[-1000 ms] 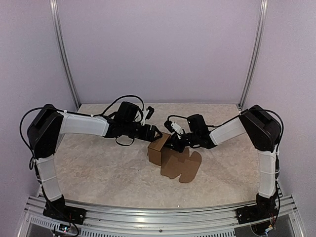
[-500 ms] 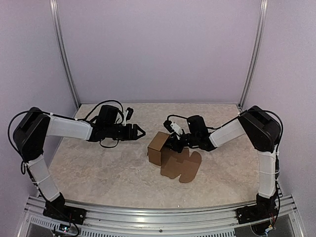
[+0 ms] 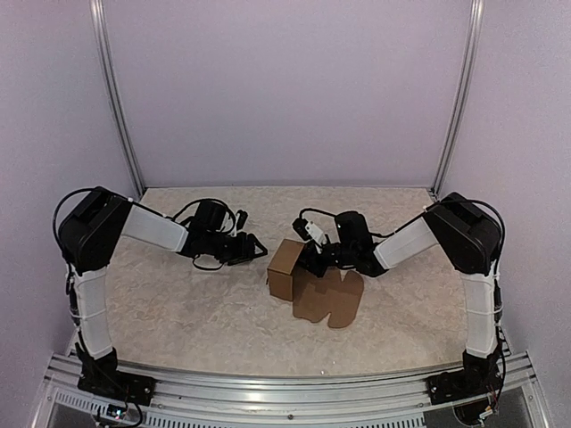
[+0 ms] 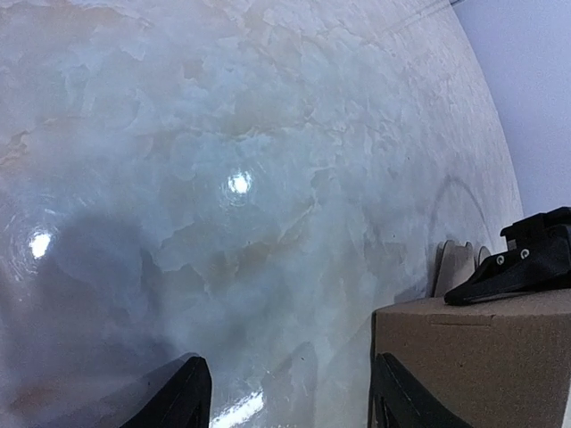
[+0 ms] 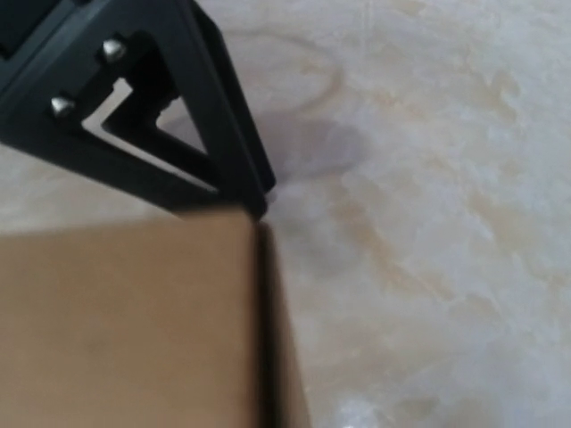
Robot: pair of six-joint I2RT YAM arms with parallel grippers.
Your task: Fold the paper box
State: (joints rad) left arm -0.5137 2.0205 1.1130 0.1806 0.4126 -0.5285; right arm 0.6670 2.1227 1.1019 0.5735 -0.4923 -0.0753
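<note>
Centre of pale marbled surface [image 3: 178,303]: plain brown cardboard die-cut box [image 3: 317,294], flaps flat nearside, cube part standing behind. On cube's top edge, right hand [image 3: 310,259] probably steadies it; pinching or not, can't tell. Just beside cube, left hand [image 3: 259,249] spread, empty, likely staged for next fold.

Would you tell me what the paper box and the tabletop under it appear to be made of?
The paper box looks like brown cardboard, matte, with crisp fold edges and rounded flaps. The tabletop looks like glossy beige marble-patterned laminate or stone; lamp glints show on it.
</note>
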